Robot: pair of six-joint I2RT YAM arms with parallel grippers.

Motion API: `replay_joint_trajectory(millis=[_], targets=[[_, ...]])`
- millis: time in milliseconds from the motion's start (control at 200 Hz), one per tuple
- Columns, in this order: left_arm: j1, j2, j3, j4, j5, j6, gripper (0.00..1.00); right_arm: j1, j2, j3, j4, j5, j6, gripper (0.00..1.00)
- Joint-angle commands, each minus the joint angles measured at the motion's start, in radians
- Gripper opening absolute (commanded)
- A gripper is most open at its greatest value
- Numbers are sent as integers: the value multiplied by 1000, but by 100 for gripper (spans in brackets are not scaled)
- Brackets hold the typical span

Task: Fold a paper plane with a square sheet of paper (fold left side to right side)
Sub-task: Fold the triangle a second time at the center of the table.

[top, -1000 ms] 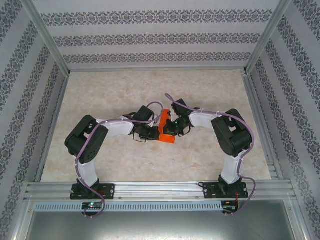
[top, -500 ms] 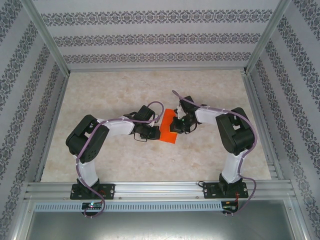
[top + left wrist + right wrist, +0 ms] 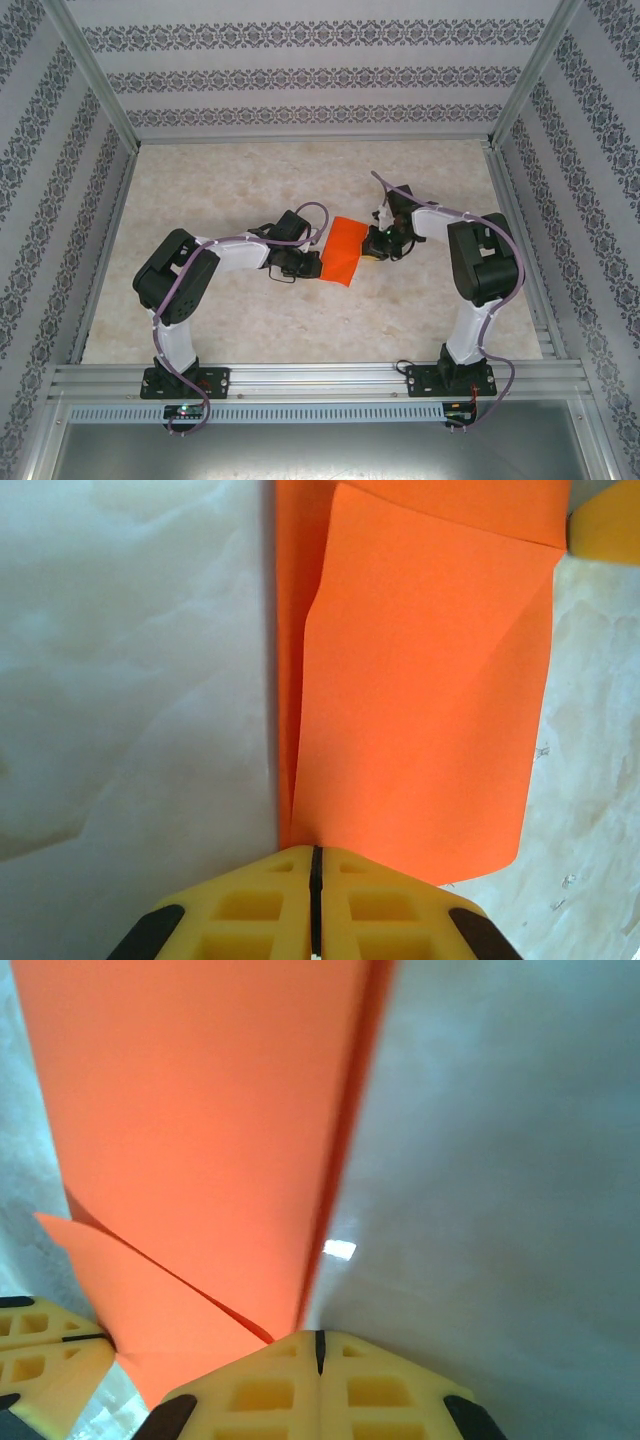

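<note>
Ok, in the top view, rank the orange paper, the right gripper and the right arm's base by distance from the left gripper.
1. orange paper, right at the left gripper's tips.
2. right gripper, across the sheet, at its right-hand edge.
3. right arm's base, bolted at the near edge, far right.

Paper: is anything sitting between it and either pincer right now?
Nothing visible stands in the way. The left pincer is slightly open with its tips right at one edge of the paper, and the right pincer, shut, has its tips at the opposite edge. No other object lies near the paper.
</note>
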Motion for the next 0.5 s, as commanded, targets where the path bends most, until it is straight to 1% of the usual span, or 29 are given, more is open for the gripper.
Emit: replay_joint_trajectory(millis=[0,80,140,235,395,495], targets=[[-6,52,-28,-123,-64,24,11,-44,-20,18,-61,113,-46,0],[-6,44,-27,-124,-65,25,11,-43,-74,13,-45,92,-46,0],[-6,32,-27,-126,-67,25,11,-36,-121,5,-25,54,-37,0],[-6,15,-20,-140,-80,29,11,2,-162,-1,-1,-13,-7,0],[-6,-9,-13,-153,-92,31,12,113,-120,-36,94,-94,104,0],[-6,-5,-6,-153,-86,31,12,162,-64,-27,123,-96,131,0]])
